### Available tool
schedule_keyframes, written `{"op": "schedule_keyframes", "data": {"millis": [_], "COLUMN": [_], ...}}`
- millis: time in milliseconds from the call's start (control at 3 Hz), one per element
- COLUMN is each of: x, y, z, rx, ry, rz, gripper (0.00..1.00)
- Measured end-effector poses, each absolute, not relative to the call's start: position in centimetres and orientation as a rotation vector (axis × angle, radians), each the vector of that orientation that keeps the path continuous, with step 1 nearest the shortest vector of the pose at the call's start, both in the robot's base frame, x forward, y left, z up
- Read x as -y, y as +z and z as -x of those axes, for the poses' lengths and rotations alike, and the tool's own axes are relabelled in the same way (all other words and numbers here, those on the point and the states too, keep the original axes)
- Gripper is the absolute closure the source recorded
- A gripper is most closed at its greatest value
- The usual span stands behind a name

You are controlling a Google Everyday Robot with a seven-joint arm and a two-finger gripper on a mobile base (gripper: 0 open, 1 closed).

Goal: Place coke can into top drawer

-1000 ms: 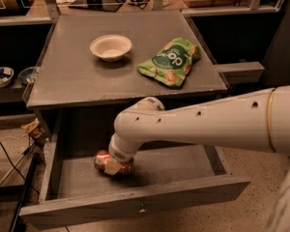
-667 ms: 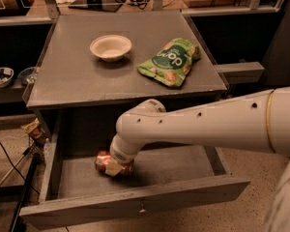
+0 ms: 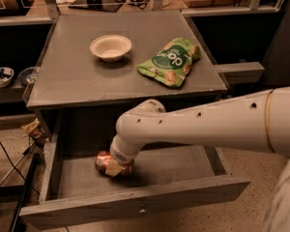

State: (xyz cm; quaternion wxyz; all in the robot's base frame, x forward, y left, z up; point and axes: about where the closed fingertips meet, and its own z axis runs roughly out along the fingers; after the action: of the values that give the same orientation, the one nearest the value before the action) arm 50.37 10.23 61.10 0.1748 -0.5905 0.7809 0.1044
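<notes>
The coke can (image 3: 102, 162), red with silver ends, lies on its side on the floor of the open top drawer (image 3: 183, 166), towards its left half. The drawer is pulled out, and its grey front panel has a small metal knob (image 3: 142, 209) at the centre. My gripper (image 3: 117, 166) reaches down into the drawer from the right on the white arm (image 3: 208, 124). It is opening at the can, with one pale finger (image 3: 113, 168) across the can's front. The can rests on the drawer bottom.
On the grey cabinet top (image 3: 72, 76) stand a white bowl (image 3: 110, 47) and a green snack bag (image 3: 170, 61). Dark shelves stand to the left with two small bowls (image 3: 1, 76). Cables and a stand leg (image 3: 19, 192) lie on the floor at the left.
</notes>
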Motion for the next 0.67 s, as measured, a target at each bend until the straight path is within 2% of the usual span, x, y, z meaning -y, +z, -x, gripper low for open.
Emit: {"op": "schedule_keyframes", "data": {"millis": [667], "x": [-10.23], "y": [61.1], "z": [-50.36], "rx": [-2.213], "ry": [0.296], "rz": [1.674], "gripper": [0.04]}}
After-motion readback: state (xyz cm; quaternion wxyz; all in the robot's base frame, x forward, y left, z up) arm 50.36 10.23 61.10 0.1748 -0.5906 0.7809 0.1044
